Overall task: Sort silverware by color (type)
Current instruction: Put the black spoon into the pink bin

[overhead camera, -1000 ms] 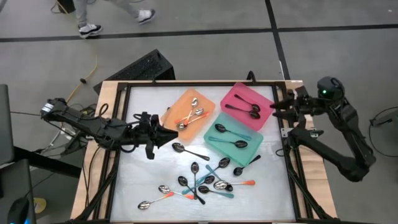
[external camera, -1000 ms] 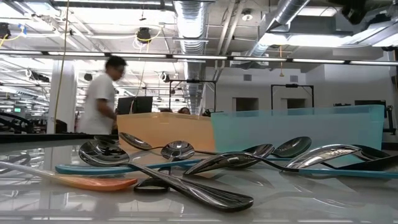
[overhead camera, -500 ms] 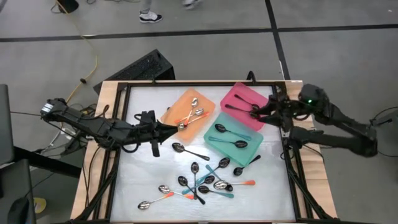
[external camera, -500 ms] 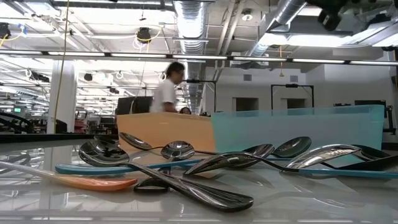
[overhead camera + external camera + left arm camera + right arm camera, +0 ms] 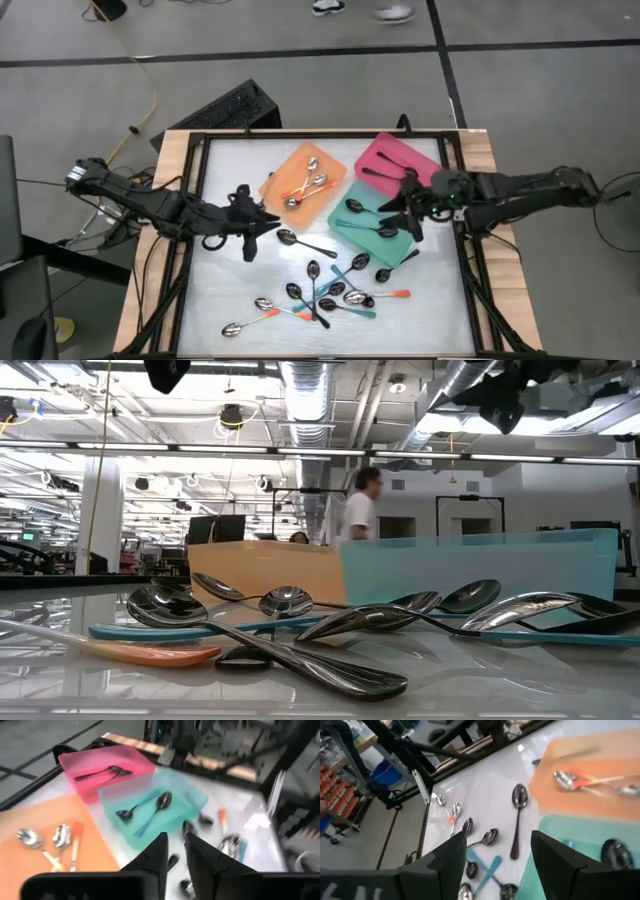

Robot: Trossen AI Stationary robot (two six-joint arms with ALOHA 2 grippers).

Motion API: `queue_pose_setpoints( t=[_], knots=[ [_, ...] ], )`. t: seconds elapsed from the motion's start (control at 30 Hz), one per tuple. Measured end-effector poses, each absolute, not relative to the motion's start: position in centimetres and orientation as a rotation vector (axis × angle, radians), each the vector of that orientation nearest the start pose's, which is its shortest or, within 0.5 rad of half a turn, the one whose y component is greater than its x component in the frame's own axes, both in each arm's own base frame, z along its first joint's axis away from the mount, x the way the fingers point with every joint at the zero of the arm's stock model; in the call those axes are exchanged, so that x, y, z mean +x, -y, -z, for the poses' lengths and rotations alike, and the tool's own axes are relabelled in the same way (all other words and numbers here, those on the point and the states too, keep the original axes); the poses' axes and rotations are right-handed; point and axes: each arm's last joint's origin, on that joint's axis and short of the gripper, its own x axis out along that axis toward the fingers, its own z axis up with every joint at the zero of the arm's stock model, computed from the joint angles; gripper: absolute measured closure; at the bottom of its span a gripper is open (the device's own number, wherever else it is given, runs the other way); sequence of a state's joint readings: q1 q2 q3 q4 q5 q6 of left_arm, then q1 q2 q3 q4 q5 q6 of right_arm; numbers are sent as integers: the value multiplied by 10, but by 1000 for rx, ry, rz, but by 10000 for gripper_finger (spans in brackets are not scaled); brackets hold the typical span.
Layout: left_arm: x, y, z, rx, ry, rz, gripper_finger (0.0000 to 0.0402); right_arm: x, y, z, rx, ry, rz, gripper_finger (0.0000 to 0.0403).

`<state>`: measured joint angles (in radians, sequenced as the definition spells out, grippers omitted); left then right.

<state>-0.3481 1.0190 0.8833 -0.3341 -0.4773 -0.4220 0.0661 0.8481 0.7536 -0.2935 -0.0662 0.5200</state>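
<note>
The silverware is partly sorted: orange-handled spoons [image 5: 308, 186] lie in the orange tray [image 5: 288, 164], teal-handled ones [image 5: 366, 221] in the teal tray [image 5: 398, 243], and black ones [image 5: 397, 178] in the pink tray [image 5: 385, 150]. A loose heap of mixed spoons [image 5: 330, 290] lies near the table's front, and one black spoon [image 5: 300, 241] lies apart. My left gripper [image 5: 272, 217] hovers beside the orange tray's near left edge, its fingers [image 5: 159, 852] a narrow gap apart with nothing between them. My right gripper [image 5: 392, 205] hangs partly open over the teal tray, holding nothing.
A dark frame [image 5: 190, 200] runs around the white tabletop. Two orange-handled spoons [image 5: 255, 314] lie at the near left of the heap. Bare table shows between the trays and the heap. A person [image 5: 358, 510] walks in the room behind.
My right gripper has swung from the table's far right corner toward the middle and down, and now stands over the teal tray, still partly open. My left gripper has tipped downward and sunk a little beside the orange tray. A person has crossed the room behind.
</note>
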Motion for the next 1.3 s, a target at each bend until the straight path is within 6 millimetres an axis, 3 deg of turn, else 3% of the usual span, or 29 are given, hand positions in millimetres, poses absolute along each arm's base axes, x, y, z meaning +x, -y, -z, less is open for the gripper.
queue_pose_setpoints(
  t=[0.23,0.4,0.5,0.7,0.93,1.3],
  knots=[
    [212,61,-293,-66,-530,-292,275,183,-28,-301,560,-413,-8,171],
    [200,51,-276,-252,-667,-494,244,182,-34,-301,582,-406,15,171],
    [190,48,-268,-296,-757,-574,241,182,-36,-301,576,-398,32,171],
    [179,51,-249,-83,-851,-565,240,182,-36,-301,566,-385,66,171],
    [173,48,-211,80,-910,-525,240,182,-36,-302,566,-385,66,171],
    [165,37,-163,90,-892,-540,240,182,-36,-302,566,-385,66,171]
  ],
)
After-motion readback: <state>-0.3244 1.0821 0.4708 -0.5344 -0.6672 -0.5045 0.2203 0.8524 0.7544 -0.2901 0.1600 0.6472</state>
